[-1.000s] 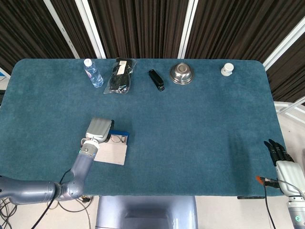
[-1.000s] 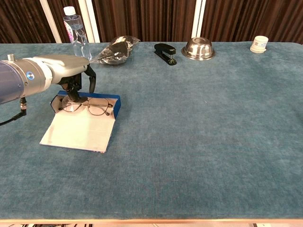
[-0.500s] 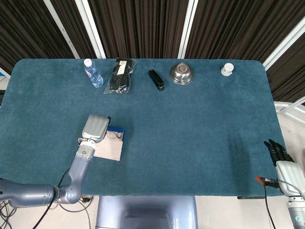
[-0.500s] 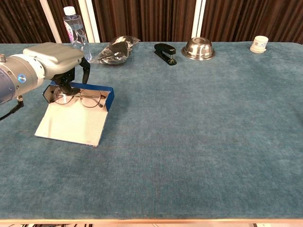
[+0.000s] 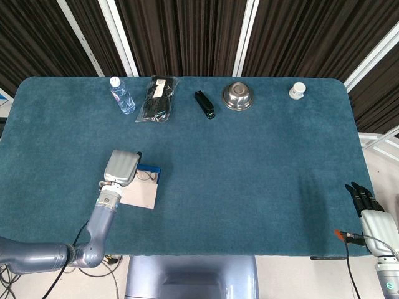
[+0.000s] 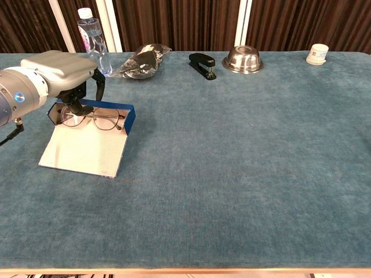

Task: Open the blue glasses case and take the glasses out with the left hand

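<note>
table (image 5: pixel 249 162), blue-green felt, spanning both views. far edge is carrying a row of bystanders: water bottle (image 6: pixel 91 36), a black bundle in a clear bag (image 6: pixel 141 61), stapler (image 6: pixel 203 64), steel bowl (image 6: pixel 243 59), small white jar (image 6: pixel 317 53). all sitting well apart from the work area, likely parked there to keep out of the way.

left hand (image 6: pixel 61 72) is reaching in from the robot's left, palm down, fingers curling down over the far-left end of the blue glasses case (image 6: pixel 93 139). fingertips are dipping into or onto the case's tray near the left lens, but the pinch point is hidden under the palm; cannot tell whether it is gripping the frame, pressing the case, or holding nothing.

case is lying open near the table's left side: pale lid flap spread flat toward the robot, blue tray wall standing at the back. opening step looks done.

right hand (image 5: pixel 371 215) is idling off the table's right edge, seen only from head view, dark fingers extended, holding nothing. probably parked since the task names the left hand alone.

glasses (image 6: pixel 93 120), thin wire frame, are resting in the tray against the blue wall, lenses facing the robot, not yet lifted out. judgement: a light frame in a light, unanchored case means the case may drag along with the pull.
</note>
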`<state>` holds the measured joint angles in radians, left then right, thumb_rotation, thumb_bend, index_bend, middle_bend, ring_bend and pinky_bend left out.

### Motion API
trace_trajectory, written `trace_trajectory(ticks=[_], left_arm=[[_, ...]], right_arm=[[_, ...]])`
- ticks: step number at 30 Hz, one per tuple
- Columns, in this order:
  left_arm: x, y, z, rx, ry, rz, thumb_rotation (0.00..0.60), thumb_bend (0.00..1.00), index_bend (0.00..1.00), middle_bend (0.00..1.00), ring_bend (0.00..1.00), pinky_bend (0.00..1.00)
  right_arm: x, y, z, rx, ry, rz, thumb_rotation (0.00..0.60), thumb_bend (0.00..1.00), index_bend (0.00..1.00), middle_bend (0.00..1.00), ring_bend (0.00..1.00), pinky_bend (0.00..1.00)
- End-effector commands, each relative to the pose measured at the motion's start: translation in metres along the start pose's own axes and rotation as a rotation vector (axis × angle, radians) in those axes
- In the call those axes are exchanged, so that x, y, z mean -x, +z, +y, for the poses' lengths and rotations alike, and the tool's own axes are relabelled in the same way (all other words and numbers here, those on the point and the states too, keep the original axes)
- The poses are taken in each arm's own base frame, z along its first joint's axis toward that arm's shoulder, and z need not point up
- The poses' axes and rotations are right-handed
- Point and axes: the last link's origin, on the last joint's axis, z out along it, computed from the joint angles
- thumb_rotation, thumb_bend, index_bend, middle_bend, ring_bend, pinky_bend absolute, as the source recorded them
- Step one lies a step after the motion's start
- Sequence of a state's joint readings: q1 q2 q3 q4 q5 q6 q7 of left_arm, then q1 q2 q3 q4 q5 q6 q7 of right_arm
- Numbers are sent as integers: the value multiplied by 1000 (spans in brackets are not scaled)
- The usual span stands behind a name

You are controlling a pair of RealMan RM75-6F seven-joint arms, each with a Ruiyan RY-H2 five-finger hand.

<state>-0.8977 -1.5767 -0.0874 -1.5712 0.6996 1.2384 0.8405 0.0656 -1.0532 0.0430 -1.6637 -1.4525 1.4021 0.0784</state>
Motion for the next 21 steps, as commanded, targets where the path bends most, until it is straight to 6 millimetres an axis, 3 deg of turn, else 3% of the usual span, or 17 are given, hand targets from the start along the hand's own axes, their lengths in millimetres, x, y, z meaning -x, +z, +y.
trace_trajectory(ticks=[1, 21], left_arm=[[3, -1, 0, 5, 9, -7, 600, 408, 537, 1000, 913, 935], [-2, 3, -4, -14, -5, 38, 600, 409, 538, 1000, 913, 935]], right_arm=[[0, 0, 0, 0, 0, 0, 600, 115, 0, 0, 0, 212], [0, 0, 0, 0, 1, 2, 600, 116, 0, 0, 0, 212]])
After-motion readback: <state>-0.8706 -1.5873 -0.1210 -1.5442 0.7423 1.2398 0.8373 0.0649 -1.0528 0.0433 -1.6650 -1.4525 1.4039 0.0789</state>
